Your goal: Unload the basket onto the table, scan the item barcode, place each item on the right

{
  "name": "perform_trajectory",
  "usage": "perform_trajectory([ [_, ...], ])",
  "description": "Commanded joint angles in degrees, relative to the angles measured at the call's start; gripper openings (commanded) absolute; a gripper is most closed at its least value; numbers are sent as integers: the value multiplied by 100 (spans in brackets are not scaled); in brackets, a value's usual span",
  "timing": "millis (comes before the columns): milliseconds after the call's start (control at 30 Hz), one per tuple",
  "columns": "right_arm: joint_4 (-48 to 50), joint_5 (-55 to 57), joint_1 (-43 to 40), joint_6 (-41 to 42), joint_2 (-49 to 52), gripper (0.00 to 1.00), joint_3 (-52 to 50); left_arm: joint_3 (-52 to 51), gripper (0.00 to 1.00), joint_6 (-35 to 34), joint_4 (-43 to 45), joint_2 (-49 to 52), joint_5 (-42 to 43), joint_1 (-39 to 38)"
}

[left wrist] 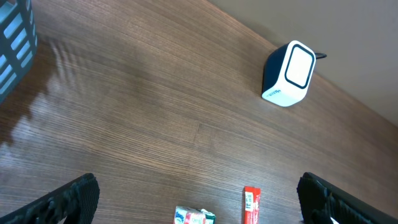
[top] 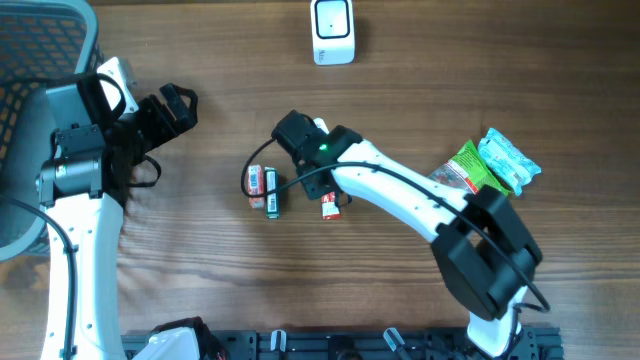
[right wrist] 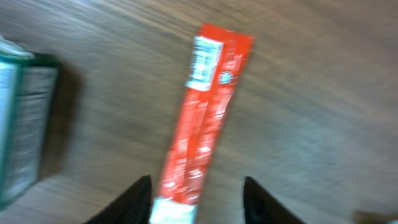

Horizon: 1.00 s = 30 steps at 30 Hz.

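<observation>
Where the red packet lies, a green box sits near.

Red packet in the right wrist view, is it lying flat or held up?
Lying flat on the table; the red packet rests lengthwise, both fingers clear of it.

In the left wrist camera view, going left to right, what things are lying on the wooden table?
green-and-white small box → red stick-shaped packet → white rounded barcode scanner
</observation>
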Motion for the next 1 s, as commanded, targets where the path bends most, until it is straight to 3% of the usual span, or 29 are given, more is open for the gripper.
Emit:
perform_trajectory([
  [0, 127, -765, 9, 710, 39, 54, -173, 79, 100, 96, 17, 22, -31, 26],
  [200, 138, -481, 9, 675, 203, 61, -479, 79, 100, 98, 17, 22, -31, 26],
  [367, 28, -487, 9, -212, 203, 67, -551, 79, 100, 98, 17, 22, -31, 26],
  [667, -37, -647, 11, -199, 203, 68, -601, 79, 100, 96, 17, 22, -31, 26],
  [967, 131, 361, -170, -212, 203, 73, -1235, 79, 100, 98, 17, 22, -31, 26],
])
